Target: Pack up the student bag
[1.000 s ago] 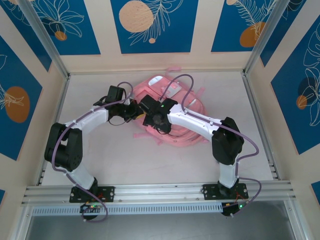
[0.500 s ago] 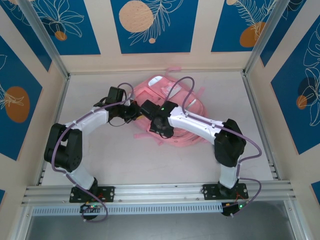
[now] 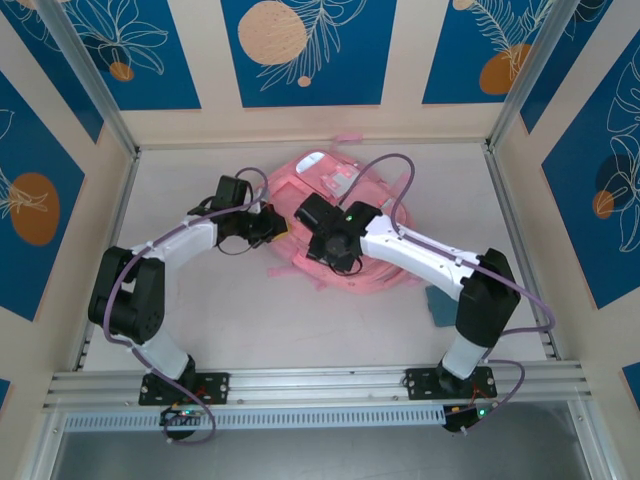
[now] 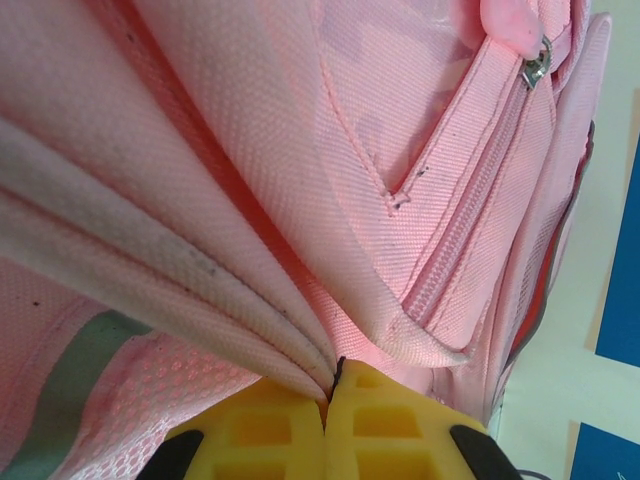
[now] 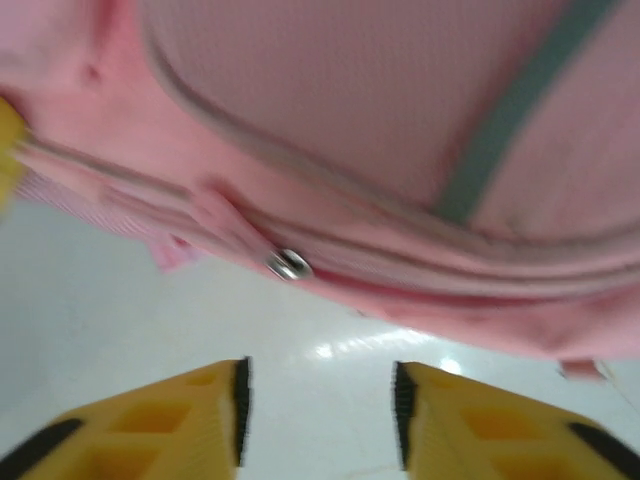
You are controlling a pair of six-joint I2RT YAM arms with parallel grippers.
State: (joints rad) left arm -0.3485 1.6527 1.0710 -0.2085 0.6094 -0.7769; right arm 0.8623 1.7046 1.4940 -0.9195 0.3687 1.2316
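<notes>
Student bag: the pink student bag (image 3: 300, 185) lies on the white table (image 3: 200, 300), toward the far middle, with both arms reaching onto it.
Top view, alone: the bag's whole outline, the left arm meeting its left edge and the right arm lying across its near side. A teal item (image 3: 440, 305) sits on the table just beside the right arm, too far off to identify.
Left gripper: the left gripper (image 4: 328, 390) has its yellow pads (image 4: 395, 435) pressed together, pinching a fold of the bag's pink fabric.
Left wrist view, alone: woven cloth close up, a zip seam, a metal zip pull (image 4: 535, 65) and a grey stripe (image 4: 80, 370).
Right gripper: the right gripper (image 5: 320, 400) has its fingers spread, with bare table in the gap and nothing between them.
Right wrist view, alone: blurred, with a small metal pull (image 5: 290, 265) at the bag's lower edge, above the fingers.
</notes>
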